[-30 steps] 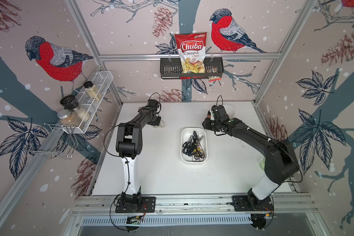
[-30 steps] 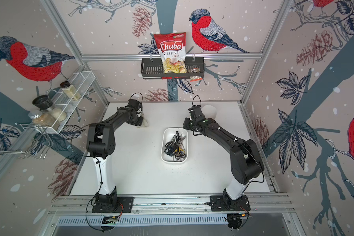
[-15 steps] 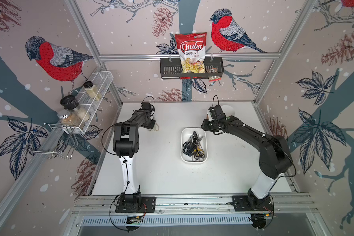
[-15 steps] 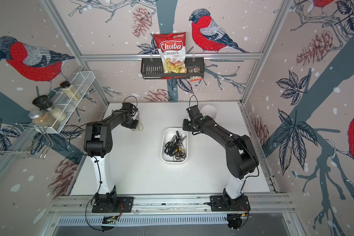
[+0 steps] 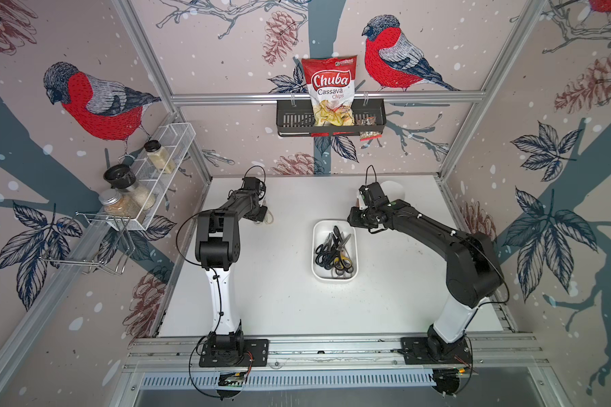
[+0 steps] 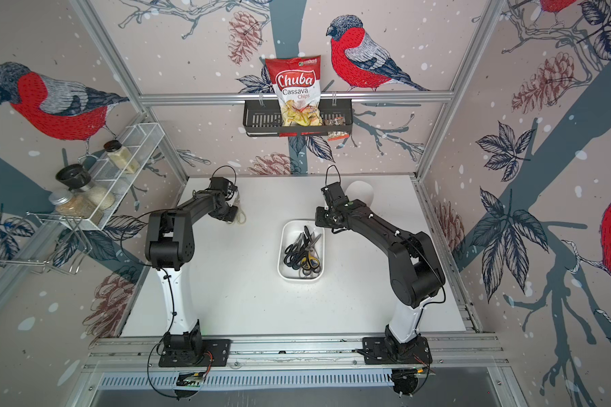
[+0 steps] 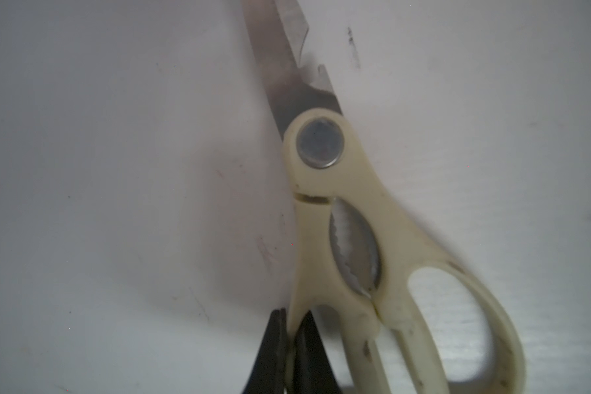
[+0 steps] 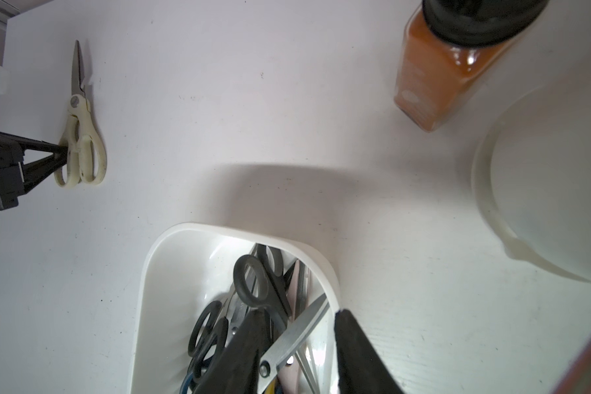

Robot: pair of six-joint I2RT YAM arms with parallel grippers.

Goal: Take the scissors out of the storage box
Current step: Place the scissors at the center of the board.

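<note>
The storage box (image 5: 322, 230) (image 6: 290, 230), a shallow white tray, sits mid-table with several scissors (image 5: 334, 252) (image 6: 304, 252) (image 8: 260, 290) piled inside, black handles mostly. My left gripper (image 7: 292, 341) (image 8: 59, 152) (image 5: 261, 215) is shut on one handle loop of the cream scissors (image 7: 325, 211) (image 8: 79, 136) (image 6: 240, 215), which are outside the box, low at the table's far left; I cannot tell whether they touch the table. My right gripper (image 8: 297, 341) (image 5: 355, 218) hangs open over the box's far end, a blade showing between its fingers (image 8: 246, 348) but not gripped.
An orange spice jar (image 8: 434, 82) and a tall white cup (image 8: 543, 191) (image 5: 395, 188) stand at the back right, close behind my right gripper. A wire rack with jars hangs on the left wall, a black basket with a chips bag on the back wall.
My left arm has swung leftward with the cream scissors in its grip. My right arm has shifted slightly, its gripper staying at the box's far end.
</note>
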